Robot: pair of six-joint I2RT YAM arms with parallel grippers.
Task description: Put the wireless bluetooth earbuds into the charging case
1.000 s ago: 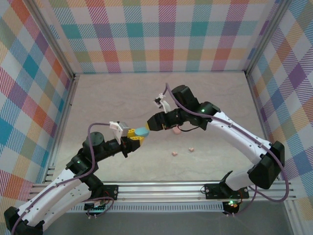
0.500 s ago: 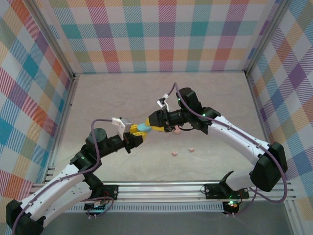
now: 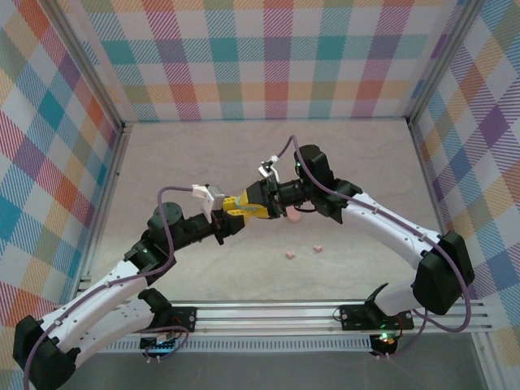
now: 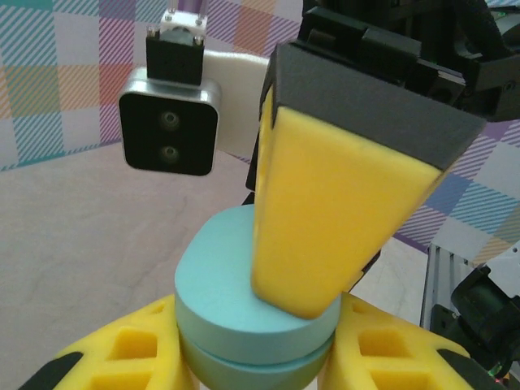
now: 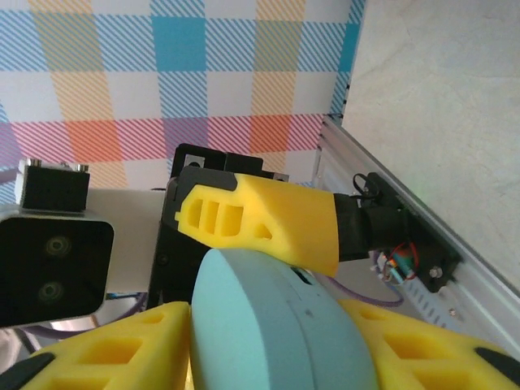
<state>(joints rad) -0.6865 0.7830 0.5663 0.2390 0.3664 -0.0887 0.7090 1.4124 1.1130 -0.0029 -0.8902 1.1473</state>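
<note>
The 2 arms meet at the middle of the table (image 3: pixel 179 162) in the overhead view, and the left one holds 1 blue case (image 4: pixel 244 309) up off the surface. The case is a flat oval with its lid down and a seam running round its edge.

The left gripper (image 3: pixel 232 216) reaches in from the lower left of the frame. In the left wrist view its 2 yellow fingers (image 4: pixel 122 353) are closed on the case's rim from either side at the bottom of the picture.

The right gripper (image 3: pixel 246 206) reaches in from the right. The left wrist view shows 1 of its yellow fingers (image 4: pixel 325 219) lying flat on the case's top face. In the right wrist view the case stands on edge between its 2 fingers (image 5: pixel 106 349) at the bottom of the frame. Both are still closing on the flat faces, so this gripper is not clamped on the case yet.

No earbud can be seen in or on the case. A pink earbud (image 3: pixel 290 254) lies on the table below and right of the grippers. A second pink earbud (image 3: pixel 318 247) lies near it on its right, apart from it. Both are well clear of the case. A larger pink rounded thing (image 3: pixel 292 215) sits just under the right arm, partly hidden, and I cannot tell what it is.
</note>
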